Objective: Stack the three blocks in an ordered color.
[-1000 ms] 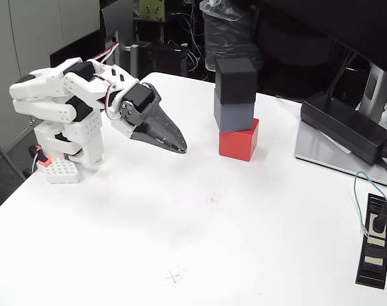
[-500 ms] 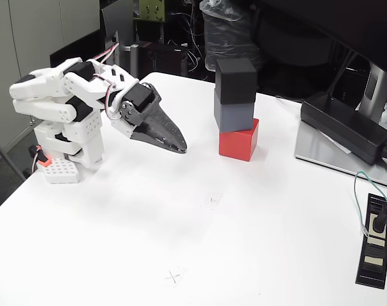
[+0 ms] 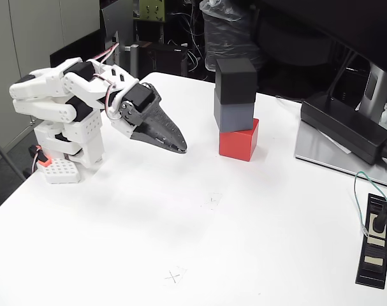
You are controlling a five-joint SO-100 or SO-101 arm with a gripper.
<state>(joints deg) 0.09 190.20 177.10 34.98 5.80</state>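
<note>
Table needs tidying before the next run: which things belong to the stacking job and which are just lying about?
Job:
red block, bottom
grey block, middle
black block, top
gripper, shut, apart from the stack

Lying about:
power brick
power strip

White table (image 3: 244, 242) in a cluttered lab.
From my remote seat: pale cabinet panels (image 3: 27, 32) at ten o'clock, dark equipment clutter (image 3: 231, 29) at twelve, even overhead light.

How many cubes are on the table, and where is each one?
3, all in one stack. The red cube sits on the table, the grey cube rests on it, and the black cube is on top. None seems hidden.
</note>
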